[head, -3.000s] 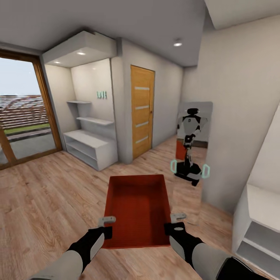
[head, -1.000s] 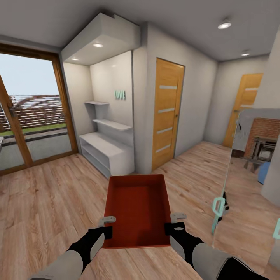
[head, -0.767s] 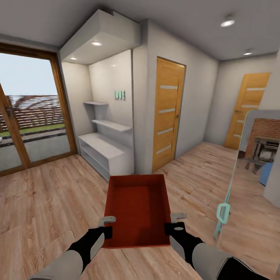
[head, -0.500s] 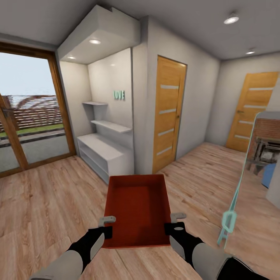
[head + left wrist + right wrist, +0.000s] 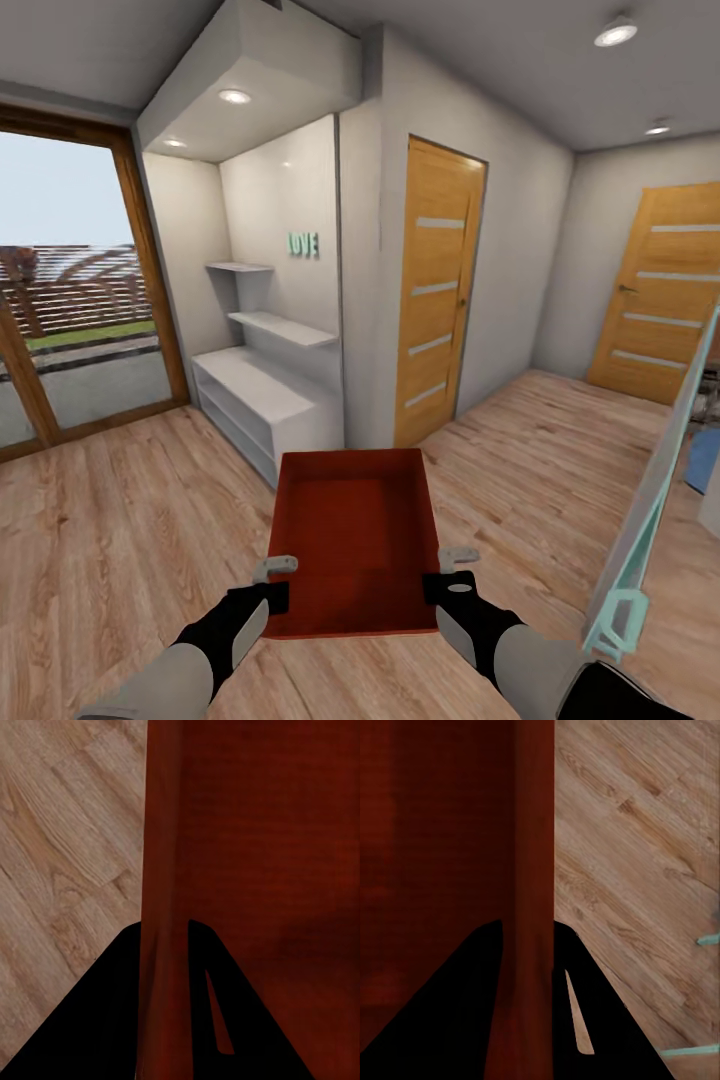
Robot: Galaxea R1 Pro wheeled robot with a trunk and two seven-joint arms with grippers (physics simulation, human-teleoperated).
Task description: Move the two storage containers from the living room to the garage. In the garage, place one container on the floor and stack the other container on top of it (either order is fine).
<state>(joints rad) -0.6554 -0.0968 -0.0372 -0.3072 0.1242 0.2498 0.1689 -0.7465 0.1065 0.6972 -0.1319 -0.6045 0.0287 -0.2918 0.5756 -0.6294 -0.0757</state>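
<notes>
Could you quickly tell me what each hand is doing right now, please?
Left hand: shut on the bin's left wall.
Right hand: shut on the bin's right wall.

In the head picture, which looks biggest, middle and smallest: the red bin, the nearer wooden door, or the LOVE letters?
1. Nearer wooden door: looks biggest, though it stands farther off.
2. Red bin: middle, and nearness to the camera enlarges it.
3. LOVE letters: smallest by far.

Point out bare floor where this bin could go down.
Bare wood floor lies between the glass door and white shelf unit, and right of the container toward the far door. The leaning panel crowds the right.
</notes>
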